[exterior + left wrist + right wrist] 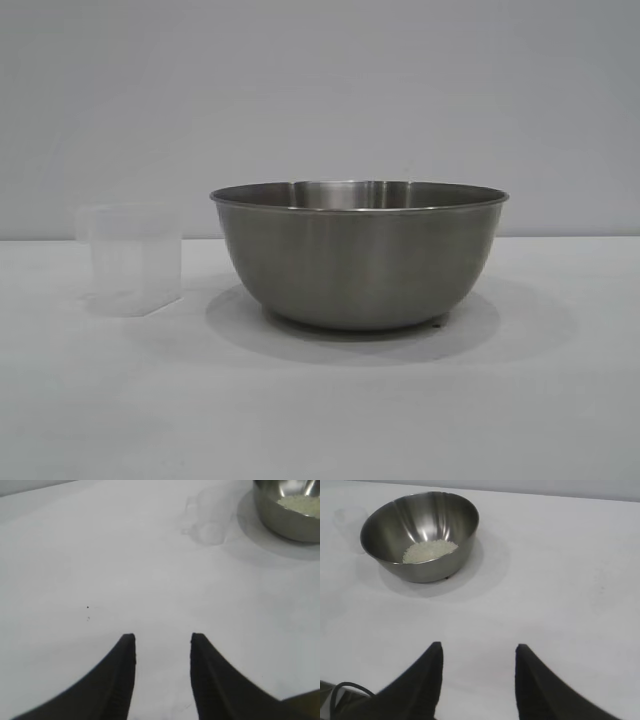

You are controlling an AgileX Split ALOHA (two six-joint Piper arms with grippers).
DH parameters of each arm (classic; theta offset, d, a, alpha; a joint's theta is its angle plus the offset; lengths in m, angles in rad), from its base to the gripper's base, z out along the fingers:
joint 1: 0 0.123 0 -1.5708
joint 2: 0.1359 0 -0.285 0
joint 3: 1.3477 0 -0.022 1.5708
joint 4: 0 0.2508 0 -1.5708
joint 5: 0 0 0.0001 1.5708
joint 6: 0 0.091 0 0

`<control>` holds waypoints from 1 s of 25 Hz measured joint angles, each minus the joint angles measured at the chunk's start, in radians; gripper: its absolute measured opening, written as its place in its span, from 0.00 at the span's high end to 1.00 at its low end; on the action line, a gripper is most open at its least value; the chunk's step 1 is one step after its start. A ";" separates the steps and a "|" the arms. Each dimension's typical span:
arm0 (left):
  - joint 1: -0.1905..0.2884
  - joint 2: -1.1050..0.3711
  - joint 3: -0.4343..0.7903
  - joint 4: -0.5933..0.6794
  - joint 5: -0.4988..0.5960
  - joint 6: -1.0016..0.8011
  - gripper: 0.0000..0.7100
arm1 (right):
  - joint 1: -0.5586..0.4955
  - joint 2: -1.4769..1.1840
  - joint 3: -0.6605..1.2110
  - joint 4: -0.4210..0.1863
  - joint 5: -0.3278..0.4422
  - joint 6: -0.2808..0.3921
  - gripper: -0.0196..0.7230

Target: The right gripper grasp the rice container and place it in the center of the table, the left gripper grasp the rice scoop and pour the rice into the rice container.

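The steel rice container [358,255] stands on the white table [320,410], near its middle. White rice [430,550] lies heaped in the container's bottom [420,535]. The clear plastic rice scoop [131,259] stands upright on the table to the container's left, a short gap apart. It shows faintly beside the container [290,510] as a pale scoop [207,515] in the left wrist view. My left gripper [163,639] is open over bare table, well back from the scoop. My right gripper [478,649] is open too, well back from the container. Neither arm appears in the exterior view.
A plain grey wall [320,90] rises behind the table. Bare white tabletop [570,570] spreads around the container and the scoop on every side.
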 joint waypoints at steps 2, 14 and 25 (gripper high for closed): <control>0.000 0.000 0.000 0.000 0.000 -0.007 0.67 | 0.000 0.000 0.000 0.000 0.000 0.000 0.59; 0.000 0.000 0.000 0.000 0.000 -0.017 0.67 | 0.000 0.000 0.000 0.003 0.000 -0.002 0.59; 0.000 0.000 0.000 0.000 0.000 -0.018 0.67 | 0.000 0.000 0.000 0.003 0.000 -0.002 0.59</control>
